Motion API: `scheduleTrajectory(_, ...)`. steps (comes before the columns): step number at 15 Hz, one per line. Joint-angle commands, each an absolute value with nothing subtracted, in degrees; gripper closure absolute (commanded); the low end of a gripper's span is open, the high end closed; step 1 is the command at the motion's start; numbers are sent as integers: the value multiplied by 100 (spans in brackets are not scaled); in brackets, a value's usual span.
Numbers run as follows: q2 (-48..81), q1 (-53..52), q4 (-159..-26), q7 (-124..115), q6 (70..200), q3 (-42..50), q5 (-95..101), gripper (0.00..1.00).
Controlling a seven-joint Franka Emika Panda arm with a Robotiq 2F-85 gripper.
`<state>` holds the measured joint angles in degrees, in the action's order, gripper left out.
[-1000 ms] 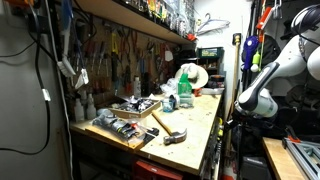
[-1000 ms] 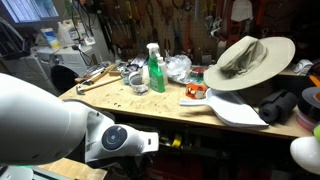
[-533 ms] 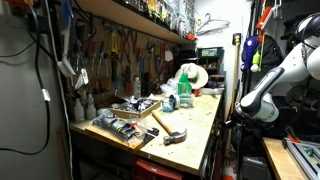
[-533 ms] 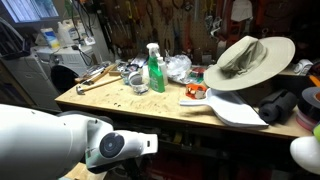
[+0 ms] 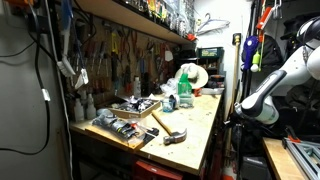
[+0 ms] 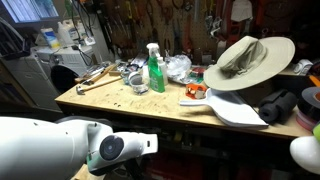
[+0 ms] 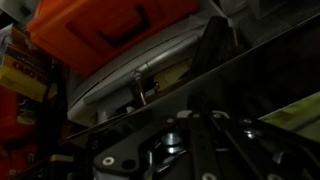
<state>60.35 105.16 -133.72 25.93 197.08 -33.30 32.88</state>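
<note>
The wooden bench (image 6: 100, 98) is the biggest thing, and both exterior views show it (image 5: 203, 122), crowded with tools. Its far end is lost against the tool wall.

The white robot arm (image 6: 45, 150) is off the bench at its near edge. It is cut by the picture border, so its end is not seen there. In an exterior view it stands beside the bench (image 5: 262, 92), and its lower part is hidden in the dark.

A wide-brimmed hat (image 6: 245, 58) lies on the bench, tilted.

In the wrist view an orange case (image 7: 110, 22) fills the top, very close and cut at the edges. Just below it there is a white round rim (image 7: 120, 90), blurred. I cannot tell what it belongs to, or whether the two touch.

A green spray bottle (image 6: 154, 70) stands upright near the middle of the bench. A hammer (image 5: 168, 128) lies flat near the bench edge.

The claw (image 7: 200, 150) shows only as dark, unclear metal low in the wrist view. It is shut.
</note>
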Motion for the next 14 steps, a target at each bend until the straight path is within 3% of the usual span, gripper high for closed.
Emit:
scheduleTrajectory(1, 6506, 10509, -13249, 2281, 20055, -3818, 3773, 100)
scheduleTrajectory(14, 6371, 10314, -13188, 1982, 20167, -3892, 3712, 100)
